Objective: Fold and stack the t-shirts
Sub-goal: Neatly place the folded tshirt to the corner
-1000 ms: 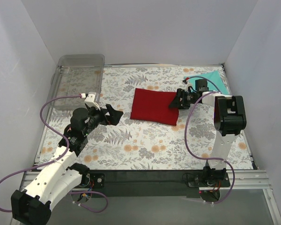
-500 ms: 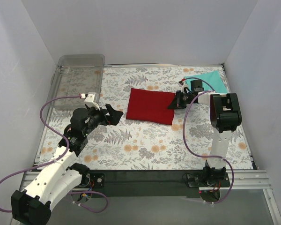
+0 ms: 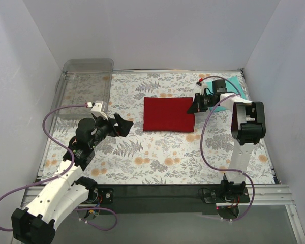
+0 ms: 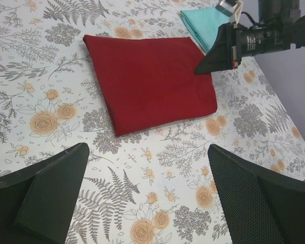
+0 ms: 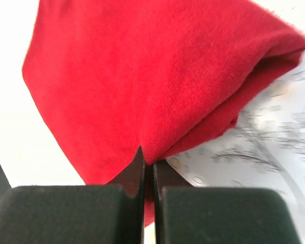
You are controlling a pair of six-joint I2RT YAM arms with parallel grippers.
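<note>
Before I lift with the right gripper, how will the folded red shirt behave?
Probably floppy: the red shirt is soft knit cloth, so it should sag below the right gripper. Its layers gape near the pinched edge, so the fold may fall open. Likely light: the cloth looks thin.

Lab booth, plain white walls (image 3: 157,35)

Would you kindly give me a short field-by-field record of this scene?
dark red t-shirt: folded, flat on floral mat
teal t-shirt: far right corner, not stacked
right gripper: shut on dark red t-shirt's right edge
left gripper: open, empty, left of dark red t-shirt
clear plastic tray: far left corner
</note>
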